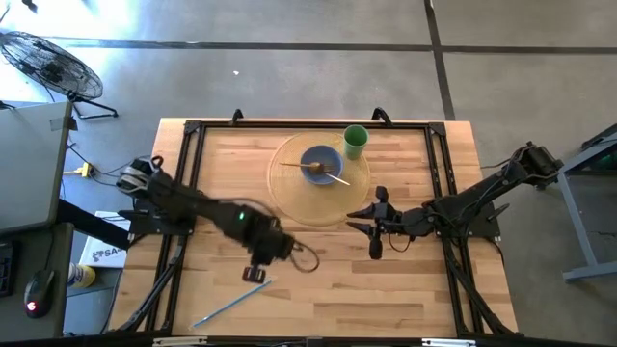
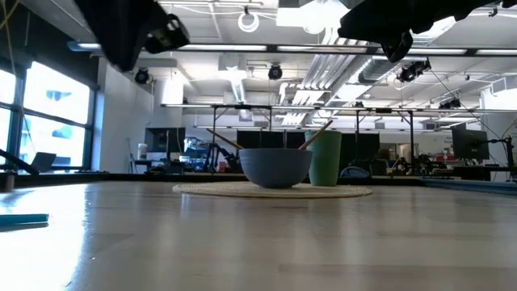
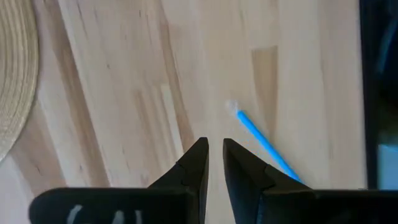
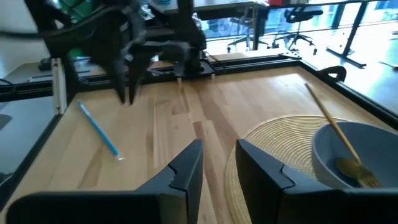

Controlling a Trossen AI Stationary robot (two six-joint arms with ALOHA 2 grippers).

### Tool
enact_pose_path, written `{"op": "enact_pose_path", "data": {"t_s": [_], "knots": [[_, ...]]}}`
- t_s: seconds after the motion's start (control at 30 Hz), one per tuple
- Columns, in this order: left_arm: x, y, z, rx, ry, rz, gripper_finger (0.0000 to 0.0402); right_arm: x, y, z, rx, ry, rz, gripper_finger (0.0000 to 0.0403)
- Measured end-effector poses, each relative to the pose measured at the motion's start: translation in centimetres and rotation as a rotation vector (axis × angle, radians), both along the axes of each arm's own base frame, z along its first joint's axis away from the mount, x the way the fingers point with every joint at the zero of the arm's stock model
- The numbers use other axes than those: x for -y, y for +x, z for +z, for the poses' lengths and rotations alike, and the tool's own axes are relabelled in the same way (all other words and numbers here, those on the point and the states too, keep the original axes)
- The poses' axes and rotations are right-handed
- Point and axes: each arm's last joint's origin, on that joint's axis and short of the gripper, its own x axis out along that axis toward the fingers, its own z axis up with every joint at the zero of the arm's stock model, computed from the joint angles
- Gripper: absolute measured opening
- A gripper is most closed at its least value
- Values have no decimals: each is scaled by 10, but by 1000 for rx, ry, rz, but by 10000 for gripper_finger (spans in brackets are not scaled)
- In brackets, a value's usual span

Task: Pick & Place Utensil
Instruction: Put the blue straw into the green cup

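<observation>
A: Left gripper (image 1: 258,274) first. Fingers nearly together, just a slim gap in the left wrist view, nothing between them. It hangs above the wood, not touching.

B: And the utensil?

A: Blue utensil (image 1: 229,305), thin stick, flat on the table (image 1: 405,289). From the left gripper it lies just beside, toward the near table edge and slightly to the robot's left. In the left wrist view its pale tip (image 3: 234,108) sits just ahead of the fingertips, off to one side of them, not between.

B: Long axis?

A: Diagonal in the high view, one end near the gripper, the other running off toward the front-left corner. The jaws would likely need to straddle it across that line, and to widen first.

B: Right gripper?

A: Right gripper (image 1: 376,235) waits well apart, by the woven mat (image 1: 289,188), narrow gap, empty. Left arm is clearly nearer, so the pick looks like its job.

B: Other stuff?

A: Blue bowl (image 1: 321,164) on the mat with a wooden-handled fork (image 1: 328,173) in it, green cup (image 1: 355,142) beside. Probable drop spot, can't tell which.
</observation>
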Motion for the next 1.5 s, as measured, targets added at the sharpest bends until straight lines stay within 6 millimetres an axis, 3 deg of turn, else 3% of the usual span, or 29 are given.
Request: {"op": "enact_pose_path", "data": {"t_s": [0.23, 0.4, 0.63, 0.77, 1.03, 1.27, 1.5], "knots": [[21, -10, -31, 13, -12, 98, 47, 2, 0, 0, 6, -25, -57, 90], [33, -19, -46, -1, -39, 71, 54, 1, 0, 0, 1, -16, -29, 90], [52, -32, -58, 6, -57, 175, 135, -6, 13, -12, 7, 1, 17, 90], [64, -43, -67, 17, -54, 241, 162, -10, 19, -18, 17, 11, 34, 90], [88, -48, -90, 60, -127, 329, 166, -15, 22, -24, 6, 98, 93, 90], [86, -48, -116, 24, 1, 462, 166, -33, 15, -24, 1, 107, 167, 90], [89, -44, -127, 35, 10, 500, 165, -51, 4, -25, -1, 83, 198, 90]]}}
